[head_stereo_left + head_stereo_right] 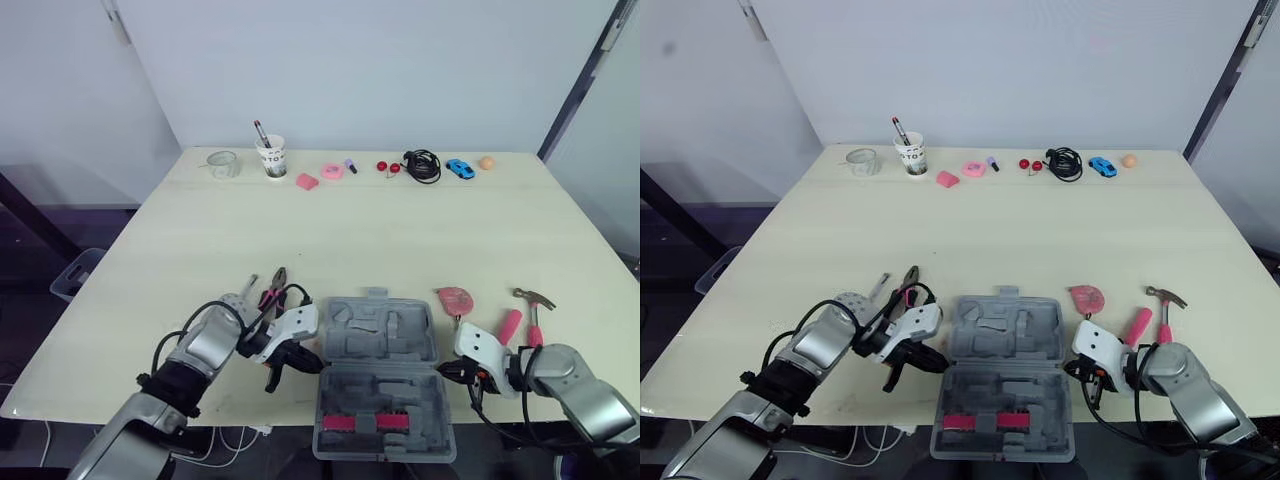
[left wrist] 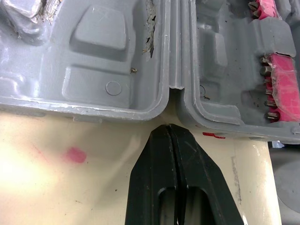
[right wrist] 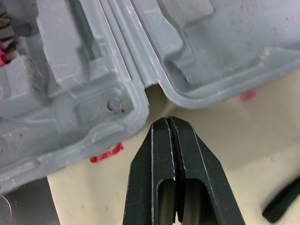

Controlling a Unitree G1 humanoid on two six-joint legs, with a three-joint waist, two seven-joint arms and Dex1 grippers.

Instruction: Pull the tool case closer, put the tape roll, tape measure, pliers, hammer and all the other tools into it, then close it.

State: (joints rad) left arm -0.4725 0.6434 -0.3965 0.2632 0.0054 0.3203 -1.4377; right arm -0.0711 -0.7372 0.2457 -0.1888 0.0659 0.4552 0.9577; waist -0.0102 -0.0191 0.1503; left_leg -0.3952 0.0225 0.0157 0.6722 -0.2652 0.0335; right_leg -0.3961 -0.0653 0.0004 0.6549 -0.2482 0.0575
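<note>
The grey tool case (image 1: 380,345) lies open at the table's front edge; its near half (image 1: 385,415), with a pink bit strip, overhangs the edge. My left gripper (image 1: 312,364) is shut, its tip just off the case's left side by the hinge notch (image 2: 171,89). My right gripper (image 1: 441,371) is shut too, pointing at the right hinge end (image 3: 149,89). Neither holds anything. Pink-handled pliers (image 1: 273,291) lie left of the case. A pink tape measure (image 1: 455,298) and a hammer (image 1: 532,306) lie to its right. A pink tape roll (image 1: 333,171) sits at the back.
Along the far edge stand a glass (image 1: 222,163), a paper cup with a pen (image 1: 271,156), a pink block (image 1: 307,181), two red balls (image 1: 388,166), a black cable (image 1: 422,165), a blue toy car (image 1: 459,168) and an orange ball (image 1: 486,161). Red marks (image 3: 105,153) lie beside the case.
</note>
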